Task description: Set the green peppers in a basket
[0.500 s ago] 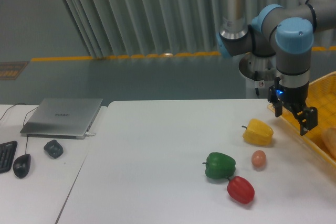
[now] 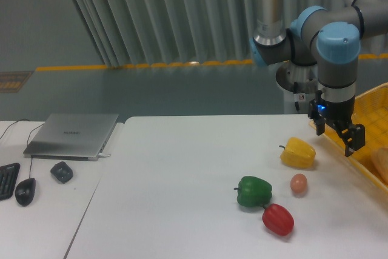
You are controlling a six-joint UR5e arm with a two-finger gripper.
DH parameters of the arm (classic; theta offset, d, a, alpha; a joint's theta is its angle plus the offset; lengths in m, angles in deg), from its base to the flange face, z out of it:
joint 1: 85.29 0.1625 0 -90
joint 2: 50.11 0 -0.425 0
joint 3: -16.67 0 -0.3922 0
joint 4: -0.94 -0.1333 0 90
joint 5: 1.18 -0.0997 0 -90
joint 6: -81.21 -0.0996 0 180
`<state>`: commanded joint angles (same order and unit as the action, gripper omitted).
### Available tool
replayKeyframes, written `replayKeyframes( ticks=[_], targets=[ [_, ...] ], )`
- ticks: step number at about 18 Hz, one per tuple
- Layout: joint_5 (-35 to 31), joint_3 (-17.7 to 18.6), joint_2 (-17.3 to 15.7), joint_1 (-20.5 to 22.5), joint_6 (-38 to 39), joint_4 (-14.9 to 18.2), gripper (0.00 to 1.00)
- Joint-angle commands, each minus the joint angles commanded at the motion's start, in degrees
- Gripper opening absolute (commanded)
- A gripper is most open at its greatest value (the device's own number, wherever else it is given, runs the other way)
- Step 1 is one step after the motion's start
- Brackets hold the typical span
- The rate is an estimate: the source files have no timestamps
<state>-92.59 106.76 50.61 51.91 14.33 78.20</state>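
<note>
On the white table [image 2: 182,180], off to the side of a released end effector [image 2: 337,138], lies the green pepper [image 2: 253,191].

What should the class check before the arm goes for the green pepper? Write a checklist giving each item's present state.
1. Gripper empty, jaws apart: ok.
2. Green pepper lying free on the table: ok.
3. Room around it: the red pepper sits very close, perhaps touching: cannot tell.
4. Gripper over the green pepper: not ok; it hangs by the yellow pepper and the basket.
5. Space in the basket: cannot tell; it is mostly out of view.
</note>
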Motion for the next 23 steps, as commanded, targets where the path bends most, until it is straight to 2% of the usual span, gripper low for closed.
replayKeyframes(
  ticks=[5, 9, 11, 12, 14, 17, 23],
  targets=[
    [0.3, 0.1, -0.3, 0.0, 0.1, -0.3, 1.00],
    [0.4, 1.2, -0.3, 0.1, 3.8, -0.5, 1.00],
    [1.1, 2.7, -1.1, -0.2, 5.5, -3.0, 1.00],
    [1.1, 3.0, -1.3, -0.2, 7.6, -4.3, 1.00],
    [1.0, 3.0, -1.4, -1.0, 15.0, -4.7, 1.00],
    [0.6, 3.1, -1.2, -3.3, 19.3, -4.7, 1.00],
    [0.4, 3.1, 0.4, -10.7, 16.5, -4.7, 1.00]
  ],
)
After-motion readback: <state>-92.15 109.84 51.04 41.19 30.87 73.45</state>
